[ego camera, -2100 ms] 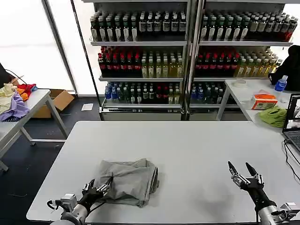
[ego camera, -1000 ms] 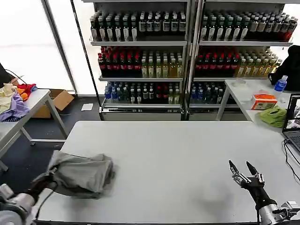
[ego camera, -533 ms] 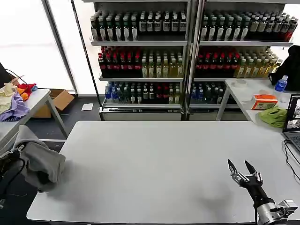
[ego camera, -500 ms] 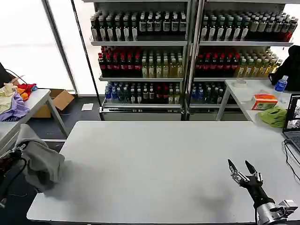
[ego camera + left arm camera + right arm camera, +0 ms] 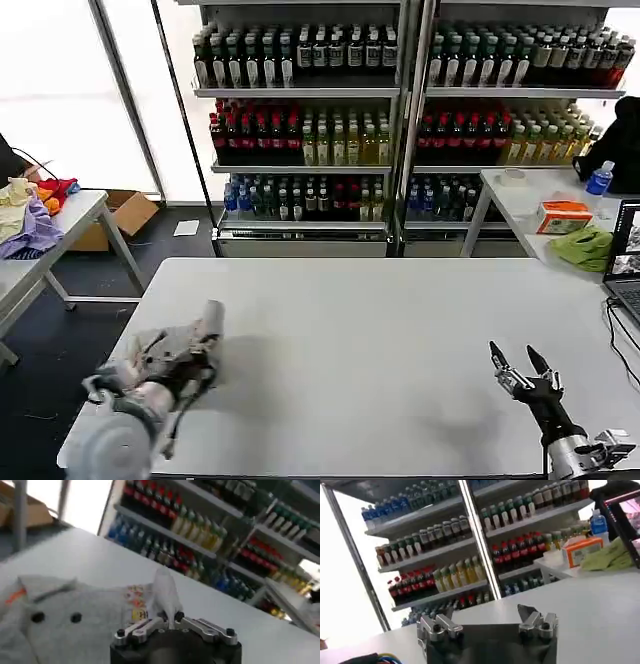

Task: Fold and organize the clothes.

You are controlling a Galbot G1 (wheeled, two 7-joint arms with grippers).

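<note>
A light grey shirt (image 5: 160, 352) lies bunched on the left part of the white table (image 5: 380, 330). In the left wrist view the shirt (image 5: 75, 625) shows two dark buttons, an orange inner collar and a small multicoloured print. My left gripper (image 5: 200, 345) is at the shirt's right side. It is shut (image 5: 170, 616) on a raised fold of the grey fabric. My right gripper (image 5: 527, 365) hovers open near the table's front right edge, with nothing between its fingers (image 5: 485, 615).
A side table (image 5: 60, 225) at the left holds purple, red and yellow garments, with a cardboard box (image 5: 128, 212) behind it. Bottle shelves (image 5: 400, 110) line the back. The right table (image 5: 520, 195) carries an orange box, a lime-green cloth (image 5: 583, 247), a blue bottle and a laptop.
My left arm had swung the shirt out past the table's left edge; now it has brought the shirt back onto the table's left part. The right gripper has barely moved.
</note>
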